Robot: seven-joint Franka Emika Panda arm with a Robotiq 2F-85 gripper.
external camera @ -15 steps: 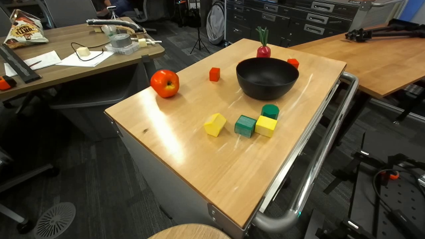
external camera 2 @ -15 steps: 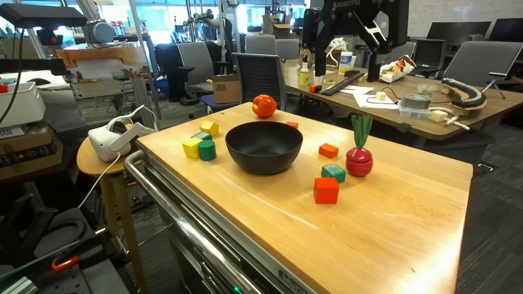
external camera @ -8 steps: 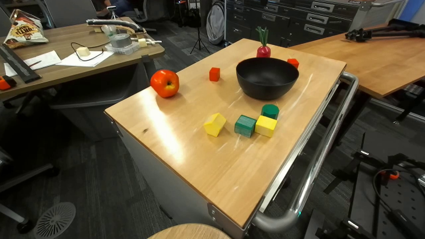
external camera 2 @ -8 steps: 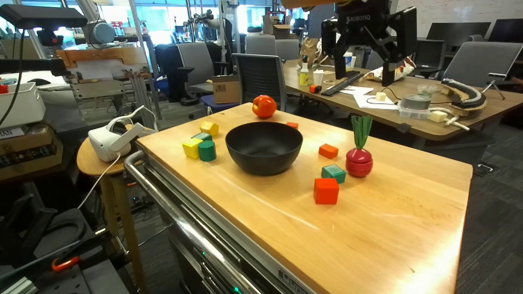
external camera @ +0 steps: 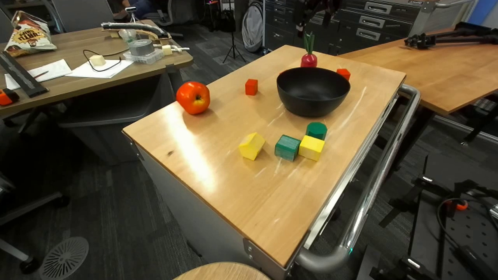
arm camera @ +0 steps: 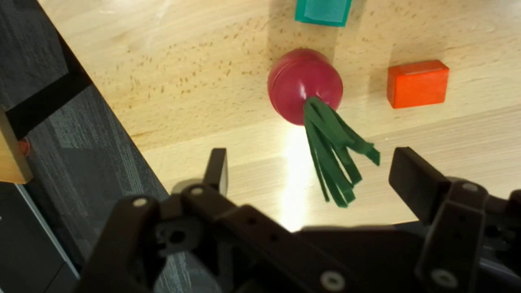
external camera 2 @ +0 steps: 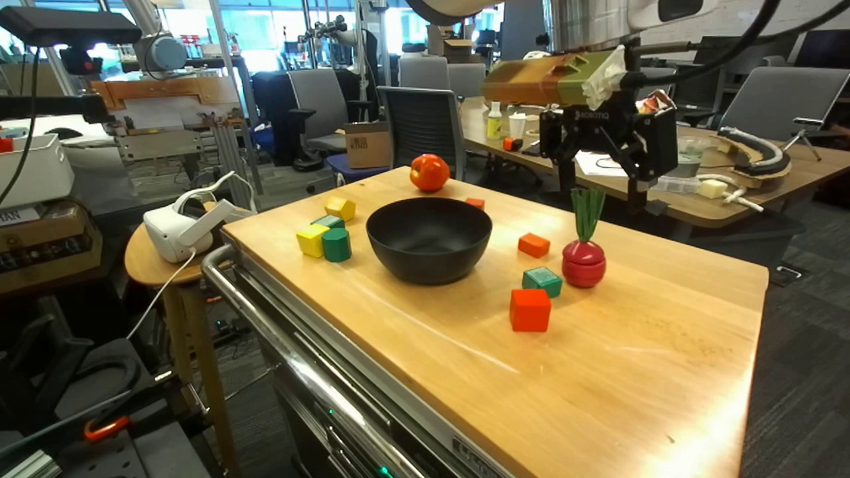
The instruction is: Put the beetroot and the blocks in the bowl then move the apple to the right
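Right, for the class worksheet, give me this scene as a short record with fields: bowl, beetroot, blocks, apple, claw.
bowl: upright on the tabletop, no contents visible
beetroot: standing outside the bowl
blocks: eight, all outside the bowl; three red-orange, three green, two yellow
apple: on the tabletop, apart from the bowl
claw: open, near the beetroot, holding nothing

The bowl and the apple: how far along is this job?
Done: nothing I can see; in both exterior views, no item shows inside the bowl.
Being reached for: apparently the beetroot, as the pincer stands open near it, gripping nothing.
Left: the beetroot and the blocks, which lie outside the bowl; then the apple, standing apart from it, goes right.
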